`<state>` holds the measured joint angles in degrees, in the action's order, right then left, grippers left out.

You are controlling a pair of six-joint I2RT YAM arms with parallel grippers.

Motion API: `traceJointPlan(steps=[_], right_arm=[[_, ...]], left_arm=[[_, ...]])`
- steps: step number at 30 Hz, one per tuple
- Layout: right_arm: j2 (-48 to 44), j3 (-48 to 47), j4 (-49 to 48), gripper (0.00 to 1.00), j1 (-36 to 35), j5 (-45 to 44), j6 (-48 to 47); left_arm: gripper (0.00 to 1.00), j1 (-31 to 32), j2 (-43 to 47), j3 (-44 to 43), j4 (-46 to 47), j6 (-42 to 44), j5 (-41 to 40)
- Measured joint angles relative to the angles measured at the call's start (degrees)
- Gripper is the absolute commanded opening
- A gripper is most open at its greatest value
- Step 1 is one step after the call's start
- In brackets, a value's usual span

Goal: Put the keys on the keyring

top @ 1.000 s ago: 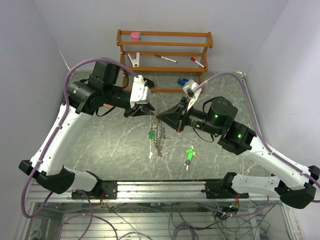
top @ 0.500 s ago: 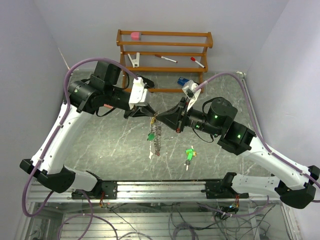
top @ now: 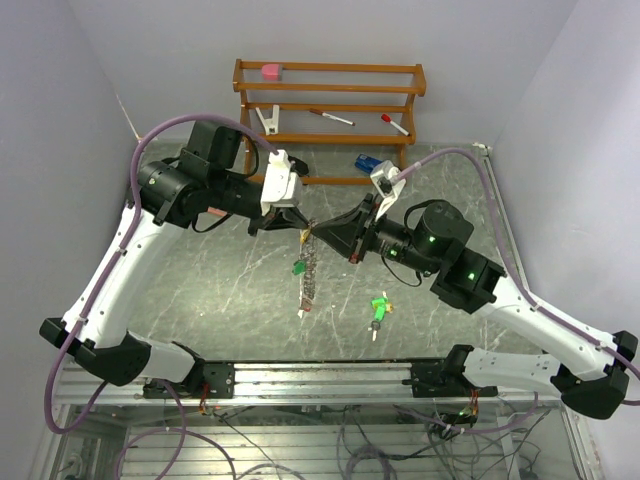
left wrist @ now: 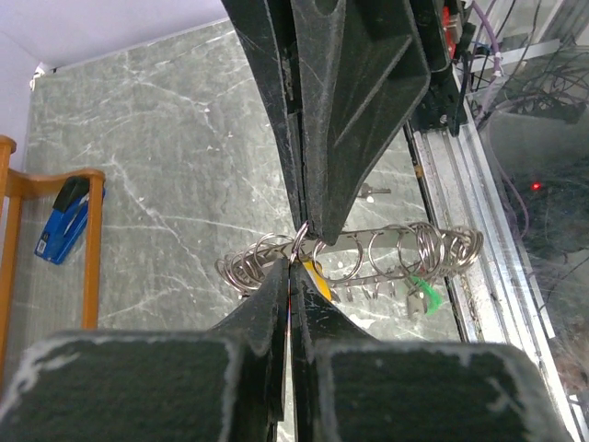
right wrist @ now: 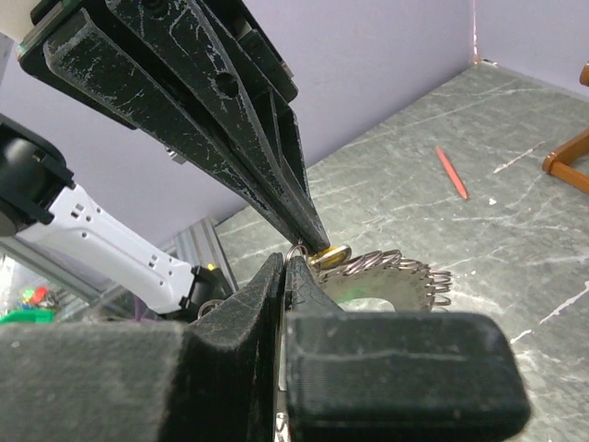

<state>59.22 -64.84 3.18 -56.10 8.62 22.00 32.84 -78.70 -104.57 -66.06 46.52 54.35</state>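
The keyring [top: 310,275] hangs above the table's middle, a pale toothed plate [right wrist: 405,281] strung with several small split rings [left wrist: 386,258]. On it are a yellow key [left wrist: 316,276], also in the right wrist view [right wrist: 329,255], and a green one [top: 299,267]. My left gripper [top: 303,226] and right gripper [top: 322,236] meet tip to tip at its top end. Both are shut, pinching one small ring [left wrist: 300,247] there. The yellow key lies against my left gripper's [left wrist: 293,276] fingers. A loose green key [top: 378,308] lies on the table, right of the hanging keyring.
A wooden rack [top: 330,105] stands at the back with a pink block, a white clip and two red-capped pens. A blue stapler [top: 366,163] lies within its base. A red pen [right wrist: 451,173] lies on the marble. The metal rail [top: 320,378] runs along the near edge.
My left gripper has shut on the small ring at the keyring's top. The keyring swung slightly and hangs straighter. The right arm shifted a little.
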Motion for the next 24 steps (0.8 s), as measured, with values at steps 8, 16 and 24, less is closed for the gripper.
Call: traceJointPlan(steps=[8,16,24], right_arm=[[-0.1,2.3,-4.7,0.00,-0.4,-5.6,4.0],[-0.1,2.4,-5.4,0.00,-0.8,-10.3,6.2],[-0.2,2.3,-5.0,0.00,-1.0,-12.0,6.5]], left_arm=[[0.07,0.0,0.0,0.0,3.3,-4.6,-4.0],[0.07,0.1,0.4,0.0,5.4,-6.6,-5.5],[0.07,0.4,0.7,1.2,5.8,-6.0,-5.7]])
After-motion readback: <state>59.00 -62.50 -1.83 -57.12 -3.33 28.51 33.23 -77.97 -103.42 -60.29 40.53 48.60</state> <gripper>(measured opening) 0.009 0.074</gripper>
